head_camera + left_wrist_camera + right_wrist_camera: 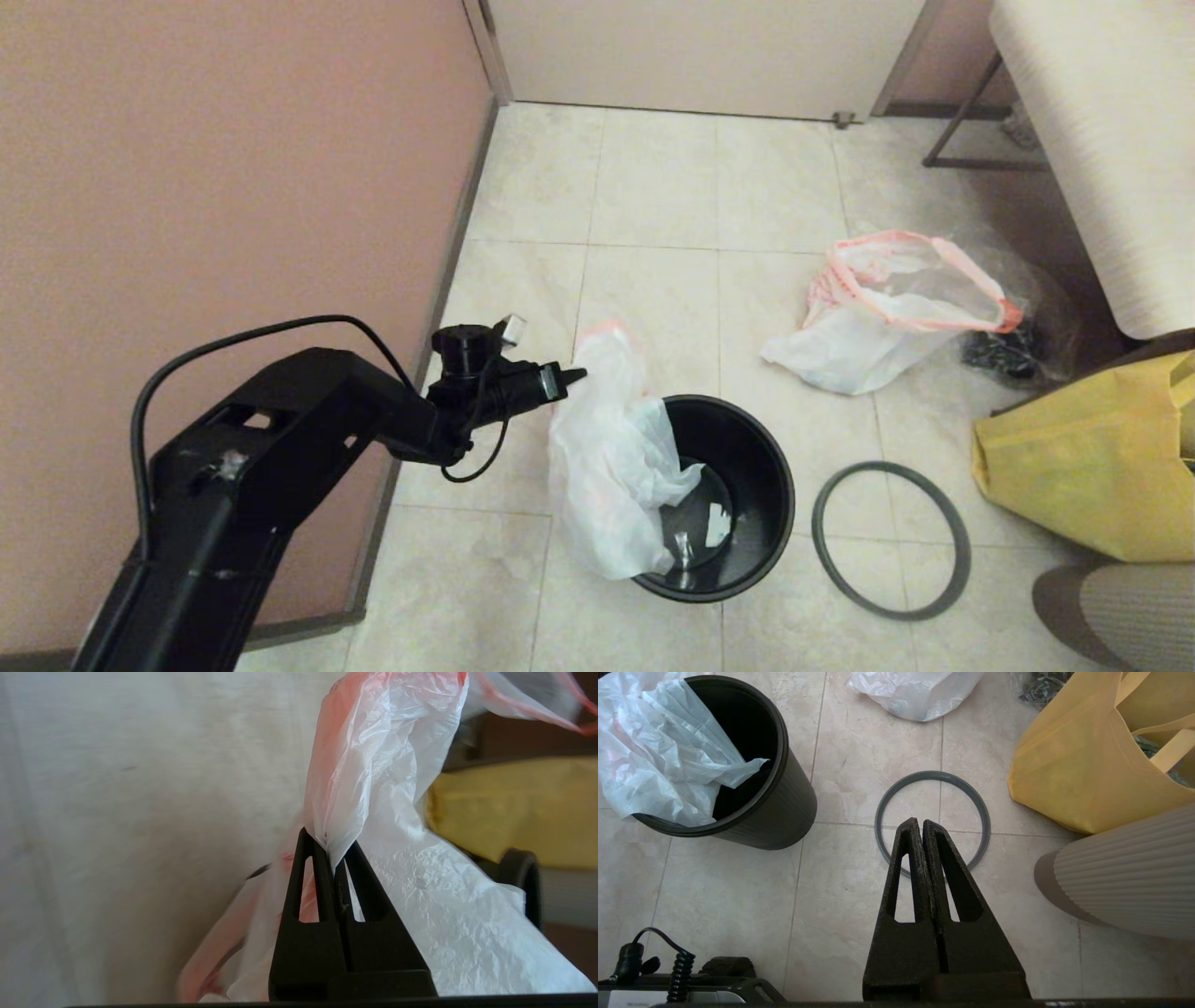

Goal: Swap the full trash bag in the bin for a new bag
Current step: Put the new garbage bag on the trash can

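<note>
Head view: thin, crinkled, translucent white new bag [611, 457], pink-red at the top, draped limp over the near-left rim of the bin [747, 485], part hanging outside, part folded inside. Bin round, finely ribbed black plastic, upright on pale stone-look floor tiles [653, 187], a few light scraps at its bottom. Left gripper [571, 375] at the bag's raised top edge, clenched on a pinch of the film; in the left wrist view, black wedge-shaped fingers [322, 877] pressed together with the plastic gathered between their tips. Thin grey hoop [890, 539] flat on the tiles just right of the bin, apart from it. Farther back on the right, the full trash bag [878, 317], bulging, mouth open with pink-red rim, lying beside a clear bag holding dark stuff [1013, 345]. Big matte yellow bag [1083, 467] at the right edge, near the hoop. Pinkish wall [233, 187] close on the left. Right wrist view: right gripper [922, 828] clenched on nothing, above the hoop, well clear of the bin.
</note>
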